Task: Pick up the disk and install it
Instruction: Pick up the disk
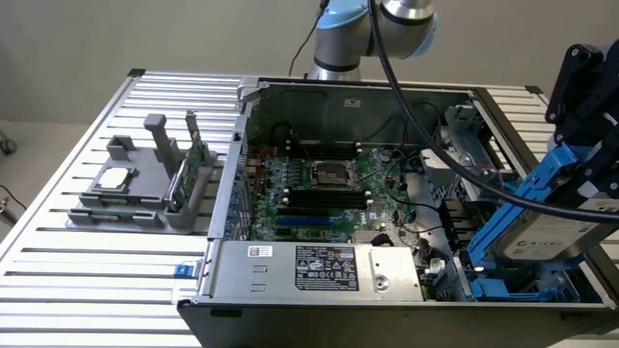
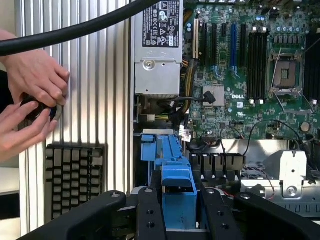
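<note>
My gripper [image 1: 592,177] hangs at the exterior view's right, over the front right corner of the open computer case [image 1: 254,130]. It is shut on the disk [image 1: 543,238], a silver-grey drive with a white label in a blue plastic carrier [image 1: 530,192]. The disk is tilted, with its lower end just above the blue-railed drive bay [image 1: 503,288]. In the wrist view the blue carrier [image 2: 178,187] sits clamped between my black fingers [image 2: 150,215], and the blue bay parts [image 2: 159,146] lie right beyond it.
A motherboard [image 1: 329,185] and a silver power supply [image 1: 320,268] fill the case. A thick black cable [image 1: 454,168] crosses above the board. A grey holder [image 1: 126,192] with a square chip [image 1: 114,177] and a green card [image 1: 190,165] stands at the exterior view's left. A person's hands [image 2: 30,100] and a keyboard [image 2: 72,177] are beside the case.
</note>
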Motion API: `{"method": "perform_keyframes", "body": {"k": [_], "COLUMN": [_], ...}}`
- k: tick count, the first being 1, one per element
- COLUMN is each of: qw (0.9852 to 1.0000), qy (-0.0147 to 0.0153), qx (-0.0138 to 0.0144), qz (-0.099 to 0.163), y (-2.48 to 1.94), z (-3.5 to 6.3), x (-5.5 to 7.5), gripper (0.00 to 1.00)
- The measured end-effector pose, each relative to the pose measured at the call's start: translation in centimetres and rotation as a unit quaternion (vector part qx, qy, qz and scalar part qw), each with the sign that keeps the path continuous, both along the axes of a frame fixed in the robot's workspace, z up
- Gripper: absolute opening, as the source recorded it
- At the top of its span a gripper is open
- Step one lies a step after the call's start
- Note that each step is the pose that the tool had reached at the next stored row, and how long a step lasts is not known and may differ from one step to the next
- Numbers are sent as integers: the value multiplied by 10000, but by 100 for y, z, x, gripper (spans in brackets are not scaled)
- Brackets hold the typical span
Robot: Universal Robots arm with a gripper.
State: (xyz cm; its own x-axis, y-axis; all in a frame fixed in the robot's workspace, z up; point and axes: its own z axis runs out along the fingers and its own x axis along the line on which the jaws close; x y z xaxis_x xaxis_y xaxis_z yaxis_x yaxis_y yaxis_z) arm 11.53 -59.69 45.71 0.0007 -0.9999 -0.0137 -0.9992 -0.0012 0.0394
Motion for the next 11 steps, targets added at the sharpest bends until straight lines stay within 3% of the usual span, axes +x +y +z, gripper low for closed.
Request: {"method": "perform_keyframes", "body": {"k": [11], "qw": [10000], "qy": [0], "qx": [2], "qz": [3], "y": [20], "z": [-122], "x": [22], "gripper": [33]}}
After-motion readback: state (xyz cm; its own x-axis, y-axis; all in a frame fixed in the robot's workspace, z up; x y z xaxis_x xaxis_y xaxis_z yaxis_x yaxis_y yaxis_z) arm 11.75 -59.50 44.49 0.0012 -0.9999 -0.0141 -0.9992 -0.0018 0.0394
